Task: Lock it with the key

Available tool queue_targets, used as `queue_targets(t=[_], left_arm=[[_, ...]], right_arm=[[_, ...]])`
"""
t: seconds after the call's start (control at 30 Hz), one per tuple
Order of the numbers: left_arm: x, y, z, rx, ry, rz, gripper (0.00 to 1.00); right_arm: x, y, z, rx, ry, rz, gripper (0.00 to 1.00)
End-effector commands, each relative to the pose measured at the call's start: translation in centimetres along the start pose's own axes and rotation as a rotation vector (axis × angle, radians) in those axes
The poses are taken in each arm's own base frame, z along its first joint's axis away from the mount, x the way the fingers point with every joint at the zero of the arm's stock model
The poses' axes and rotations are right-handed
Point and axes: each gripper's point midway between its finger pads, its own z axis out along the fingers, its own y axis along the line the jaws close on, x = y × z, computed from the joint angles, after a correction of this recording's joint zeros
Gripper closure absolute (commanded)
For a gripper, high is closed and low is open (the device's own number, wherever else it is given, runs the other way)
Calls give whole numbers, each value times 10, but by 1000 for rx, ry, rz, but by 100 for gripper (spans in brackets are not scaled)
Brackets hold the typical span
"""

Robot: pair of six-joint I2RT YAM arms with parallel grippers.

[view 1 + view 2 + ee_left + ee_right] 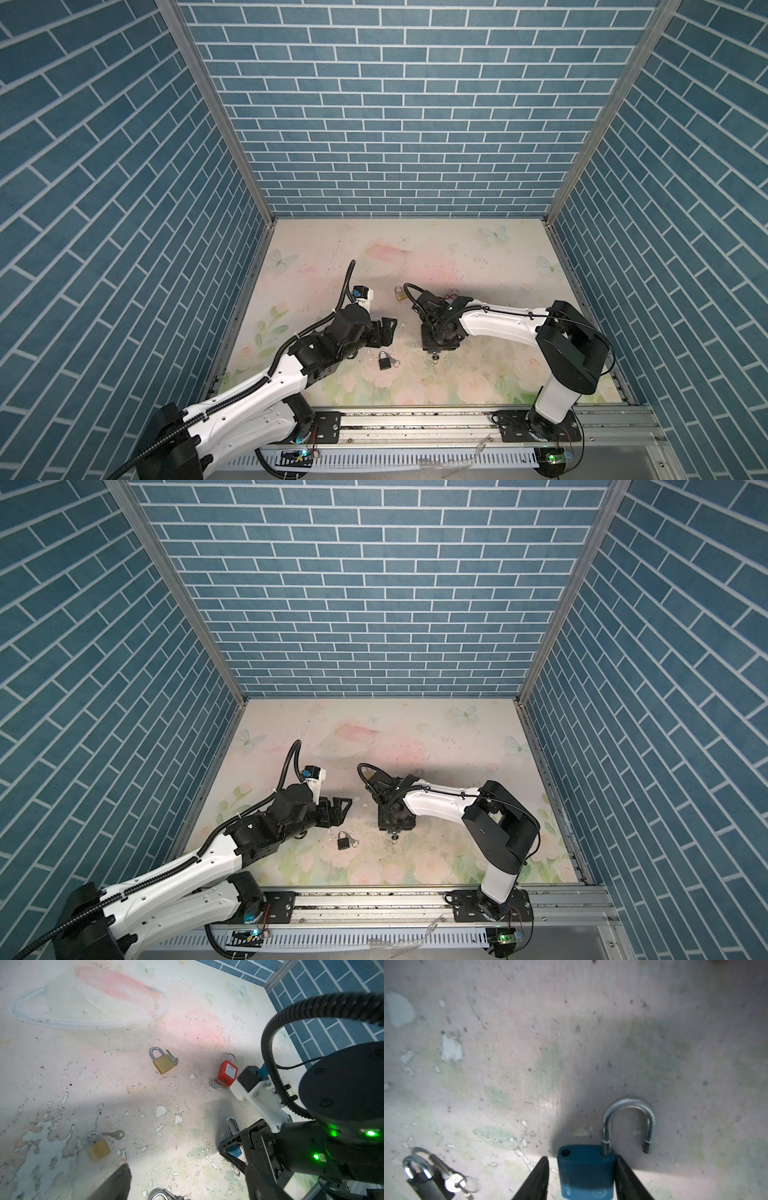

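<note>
Risks first, as a judgement. The two arms work close together over the table point(478, 257), so a reach by the left arm toward the lock could bump the right wrist.

The blue padlock point(585, 1172) lies flat between the fingers of the right gripper point(581, 1159). One finger touches its body and the other shows a sliver of gap. The hold looks loose, not clamped, and the lock could skid or twist when pressed.

Its shackle point(629, 1118) is swung open ahead of the fingertips, with the free end off to the side of its hole. Pressing it down without turning it back would jam it.

A small metal piece on the wrist side of this gripper may be the key point(435, 359), but it is too small to be sure. A black padlock point(429, 1184) with keys lies to one side of the fingers and could be nudged.

Pose: the right arm bends at the elbow, with its wrist pointing steeply down at the table. The left arm reaches out well above the table, and the left gripper point(392, 332) is spread wide and empty. It is aimed toward the right gripper but apart from it.
</note>
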Motion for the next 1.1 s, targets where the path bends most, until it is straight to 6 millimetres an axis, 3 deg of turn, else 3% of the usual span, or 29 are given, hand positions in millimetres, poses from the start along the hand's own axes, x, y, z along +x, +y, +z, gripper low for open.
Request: queue_targets(t=[0.0, 0.1, 0.17, 0.27, 0.4, 0.6, 0.87, 1.07], left_arm=[[-5, -6, -6, -9, 48, 72, 13], [-8, -16, -7, 2, 95, 93, 13], [-5, -19, -5, -3, 131, 84, 14], [7, -23, -2, -21, 151, 46, 17], [38, -31, 12, -51, 170, -58, 22], [71, -63, 37, -140, 179, -179, 28], [87, -108, 75, -226, 229, -222, 30], [99, -115, 94, -272, 266, -238, 34]], right_arm=[[-24, 17, -33, -92, -132, 22, 44], [-36, 16, -58, -133, -225, 19, 43], [-40, 5, -70, -140, -276, 46, 43], [-40, -27, -80, -125, -336, 123, 45], [-38, -72, -87, -105, -392, 178, 45], [-40, -113, -106, -120, -481, 171, 45], [-28, -124, -98, -187, -491, 155, 44], [-20, -119, -92, -234, -448, 88, 39]])
